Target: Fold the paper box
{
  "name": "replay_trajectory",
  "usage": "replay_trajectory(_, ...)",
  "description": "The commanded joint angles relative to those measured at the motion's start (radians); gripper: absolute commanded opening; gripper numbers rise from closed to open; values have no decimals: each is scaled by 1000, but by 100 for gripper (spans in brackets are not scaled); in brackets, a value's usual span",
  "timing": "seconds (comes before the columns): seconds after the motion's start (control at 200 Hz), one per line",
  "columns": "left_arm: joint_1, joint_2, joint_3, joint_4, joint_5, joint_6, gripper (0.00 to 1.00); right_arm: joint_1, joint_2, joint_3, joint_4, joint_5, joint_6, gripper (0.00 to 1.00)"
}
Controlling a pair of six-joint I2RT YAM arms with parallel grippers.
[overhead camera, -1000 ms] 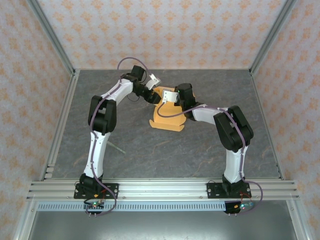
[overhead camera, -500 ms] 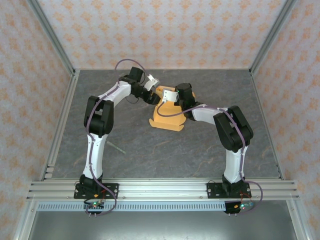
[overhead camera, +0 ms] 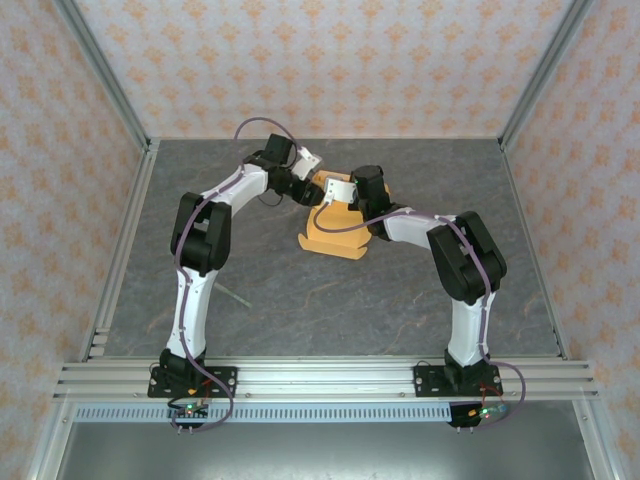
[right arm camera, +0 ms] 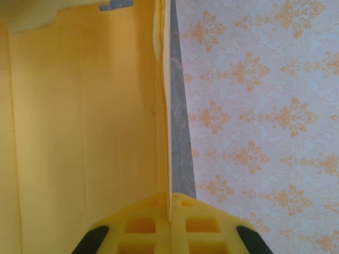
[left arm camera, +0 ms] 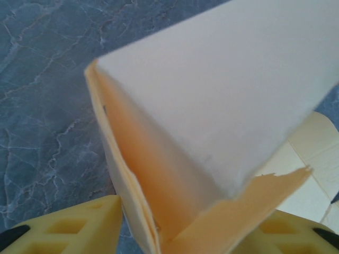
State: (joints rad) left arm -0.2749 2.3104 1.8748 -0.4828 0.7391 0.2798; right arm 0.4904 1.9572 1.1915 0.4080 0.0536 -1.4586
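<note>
my right hand (right arm camera: pixel 170 214): pinched tight on the paper box (overhead camera: pixel 335 235) edge
my left hand (left arm camera: pixel 180 235): fingers (left arm camera: pixel 79 227) straddle its raised flap (left arm camera: pixel 222 95); can't tell the grip

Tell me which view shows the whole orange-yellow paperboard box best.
Top external: the orange-yellow paperboard box shows almost whole. The left wrist view gives a close flap; the right wrist view, an edge pinched in the right claw.

Overhead view looks down; wrist views crowd the paper box (overhead camera: pixel 335 235)
</note>
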Motion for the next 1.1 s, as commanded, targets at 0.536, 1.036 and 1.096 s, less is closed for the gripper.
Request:
replay_trajectory(0.536, -21, 11, 20, 134, -234, -119, 39, 5, -33, 3, -13, -45, 17, 0)
replay_trajectory(1.036, -38, 15, 4, 194, -403, -195, 18, 5, -41, 5, -29, -67, 18, 0)
replay_trajectory(1.096, -40, 15, 2, 202, -432, -213, 16, 5, -44, 5, -31, -70, 18, 0)
